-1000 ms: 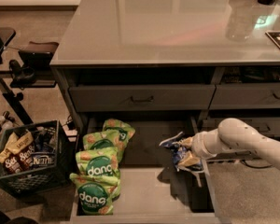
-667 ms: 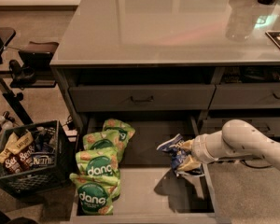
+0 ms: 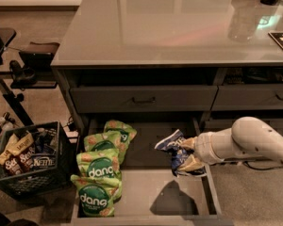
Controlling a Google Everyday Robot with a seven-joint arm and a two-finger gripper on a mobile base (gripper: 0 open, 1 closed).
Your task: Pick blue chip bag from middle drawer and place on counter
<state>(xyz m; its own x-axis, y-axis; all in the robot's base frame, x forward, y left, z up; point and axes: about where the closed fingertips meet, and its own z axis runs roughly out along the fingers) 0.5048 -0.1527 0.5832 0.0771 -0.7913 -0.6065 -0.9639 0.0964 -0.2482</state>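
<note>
The blue chip bag (image 3: pixel 175 150), dark navy and crumpled, hangs above the floor of the open middle drawer (image 3: pixel 188 192) on its right side. It casts a shadow on the floor below it. My gripper (image 3: pixel 188 155), at the end of the white arm (image 3: pixel 254 142) reaching in from the right, is shut on the bag's right part. The bag hides only the tips of the fingers. The glossy light grey counter (image 3: pixel 179 27) lies above, on top of the cabinet.
Several green "dang" bags (image 3: pixel 101 173) lie in the drawer's left half. A shut drawer with a bar handle (image 3: pixel 144 99) sits just above the open one. A dark crate (image 3: pixel 28 166) with snack bags stands on the floor at left. Dark objects stand at the counter's far right.
My gripper has lifted the blue chip bag a little and moved it slightly left. Its shadow on the drawer floor now stands apart from the bag.
</note>
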